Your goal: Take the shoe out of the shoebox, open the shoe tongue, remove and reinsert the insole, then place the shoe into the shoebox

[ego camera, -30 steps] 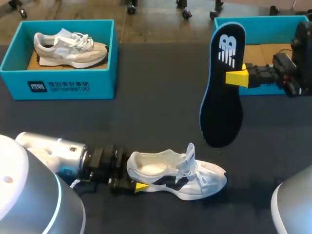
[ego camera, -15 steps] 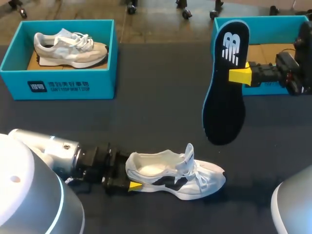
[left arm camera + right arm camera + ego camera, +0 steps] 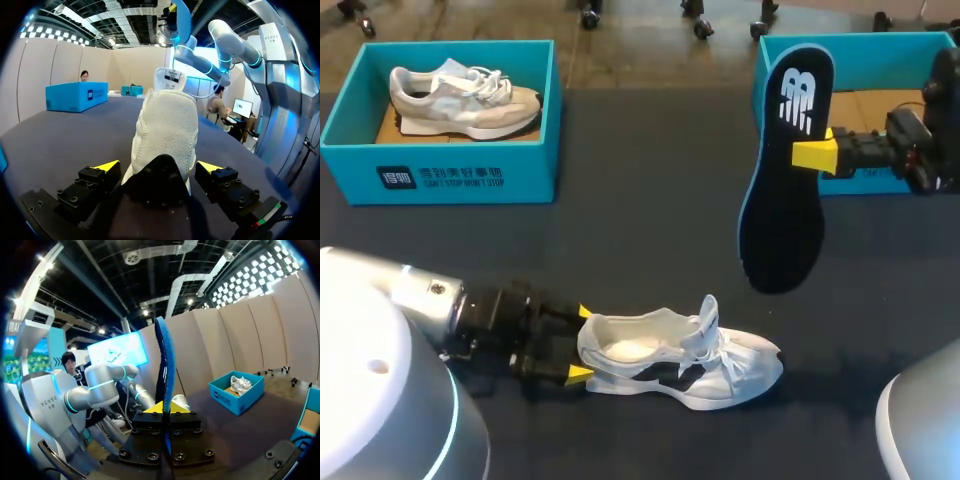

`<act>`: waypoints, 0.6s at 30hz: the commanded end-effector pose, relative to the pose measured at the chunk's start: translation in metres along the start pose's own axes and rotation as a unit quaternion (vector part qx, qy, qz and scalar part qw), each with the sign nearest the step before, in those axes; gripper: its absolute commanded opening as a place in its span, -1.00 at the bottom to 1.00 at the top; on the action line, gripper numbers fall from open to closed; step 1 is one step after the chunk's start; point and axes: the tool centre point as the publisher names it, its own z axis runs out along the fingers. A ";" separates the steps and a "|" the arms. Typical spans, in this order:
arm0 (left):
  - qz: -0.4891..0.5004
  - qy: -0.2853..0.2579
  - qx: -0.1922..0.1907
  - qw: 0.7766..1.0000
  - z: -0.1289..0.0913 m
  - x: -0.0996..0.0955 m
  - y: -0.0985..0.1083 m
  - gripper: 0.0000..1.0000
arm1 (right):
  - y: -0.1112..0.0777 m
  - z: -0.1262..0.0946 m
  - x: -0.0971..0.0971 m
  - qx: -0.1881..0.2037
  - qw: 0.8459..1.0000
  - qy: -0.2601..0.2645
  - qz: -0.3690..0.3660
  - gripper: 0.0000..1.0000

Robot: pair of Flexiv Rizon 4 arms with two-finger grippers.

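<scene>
Now the white shoe (image 3: 685,355) is lying on its sole near the front edge of the table (image 3: 640,200), toe pointing toward the right edge and tongue standing up. The left gripper (image 3: 580,344) is sitting at the heel with its fingers spread, one yellow tip on each side and neither pressing in; the left wrist view shows small gaps beside the shoe (image 3: 165,125). The right gripper (image 3: 805,155) is clamping the dark insole (image 3: 782,180), holding it upright in the air before the teal shoebox (image 3: 880,45) at the far right corner. Another shoebox (image 3: 440,175) at the far left corner is holding a second shoe (image 3: 460,95).
</scene>
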 end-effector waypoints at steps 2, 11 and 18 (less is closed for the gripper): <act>-0.001 -0.002 -0.024 1.000 -0.011 0.005 -0.011 1.00 | -0.002 0.005 -0.010 0.000 1.000 0.001 0.003 -1.00; 0.031 0.016 -0.161 0.986 -0.032 0.006 -0.013 1.00 | -0.002 0.005 -0.010 0.000 1.000 0.001 0.003 -1.00; 0.031 0.016 -0.161 0.986 -0.032 0.006 -0.013 1.00 | -0.002 0.005 -0.010 0.000 1.000 0.001 0.003 -1.00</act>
